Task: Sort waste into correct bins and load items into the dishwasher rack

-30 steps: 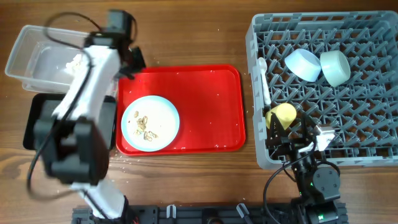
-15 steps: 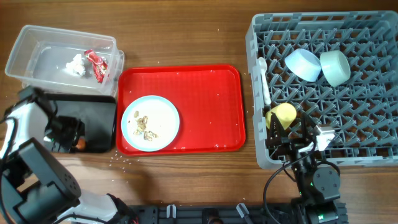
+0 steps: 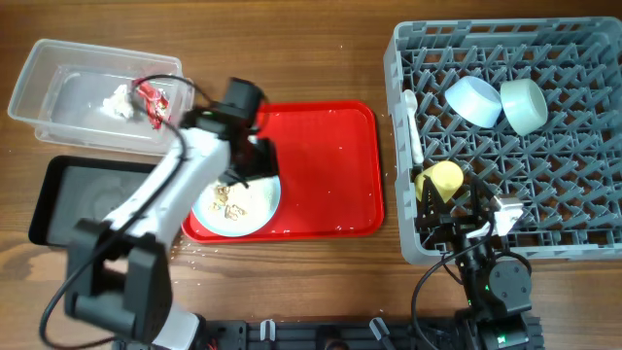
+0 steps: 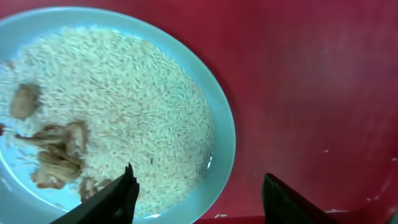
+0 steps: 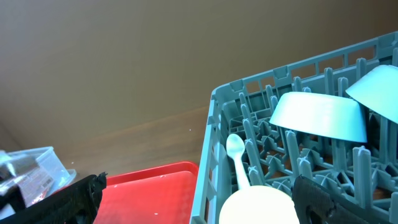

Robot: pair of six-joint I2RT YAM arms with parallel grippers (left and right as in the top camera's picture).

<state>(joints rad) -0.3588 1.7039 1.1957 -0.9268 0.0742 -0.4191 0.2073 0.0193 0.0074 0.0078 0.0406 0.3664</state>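
The round light-blue plate (image 3: pixel 255 199) lies on the red tray and holds rice grains and tan food scraps (image 3: pixel 228 204). My left gripper (image 3: pixel 251 160) hangs low over the plate's right rim, open and empty. In the left wrist view the plate (image 4: pixel 221 124) and scraps (image 4: pixel 59 155) lie mostly left of the gap between the open fingers (image 4: pixel 199 199). The clear tub (image 3: pixel 58 73) holds the white tissue (image 3: pixel 120 97) and the red-and-white wrapper (image 3: pixel 151 99). The black tray (image 3: pixel 68 190) lies below it; no carrot shows. My right gripper (image 3: pixel 465 216) is open at the grey rack's (image 3: pixel 583 44) front-left corner.
The red tray (image 3: pixel 330 165) sits mid-table. In the rack are a pale blue bowl (image 3: pixel 473 100), a mint-green bowl (image 3: pixel 523 105), a yellow cup (image 3: pixel 439 180) and a white spoon (image 3: pixel 413 126). The right wrist view shows the spoon (image 5: pixel 235 152) and cup (image 5: pixel 258 208).
My left arm swung from the clear tub to the black tray, then right to the plate on the red tray. The right arm has not moved.
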